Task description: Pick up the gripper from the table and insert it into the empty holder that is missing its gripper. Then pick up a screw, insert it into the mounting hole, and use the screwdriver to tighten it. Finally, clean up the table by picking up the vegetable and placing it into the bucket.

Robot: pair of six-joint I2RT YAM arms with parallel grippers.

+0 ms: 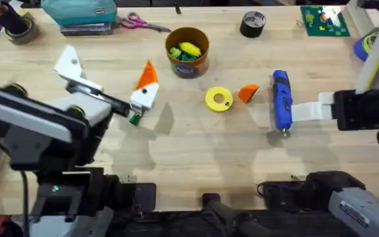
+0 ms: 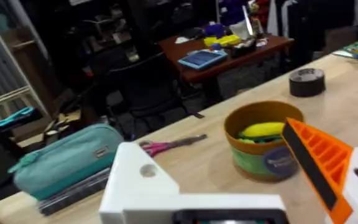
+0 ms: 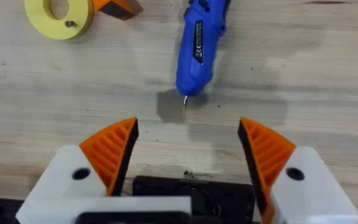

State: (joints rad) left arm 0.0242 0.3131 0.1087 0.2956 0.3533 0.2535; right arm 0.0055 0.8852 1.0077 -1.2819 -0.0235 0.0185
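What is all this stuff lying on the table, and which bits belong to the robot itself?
Bucket: one, brown-orange, far middle of the table, yellow and green toy pieces inside.
Yellow disc: one, mid-table, in front of the bucket.
Loose orange gripper: one, lying right beside the disc.
Screwdriver: one, blue, lying flat to the right of the orange wedge.
Tape roll: one, black, far edge.
Scissors: one pair, pink handles, far edge.
Pouch: one, teal, far left.
Green board: one, far right.
Left gripper: white fingers, an orange pad on one, open, left of the bucket.
Right gripper: white fingers, two orange pads, open, facing the screwdriver's tip.
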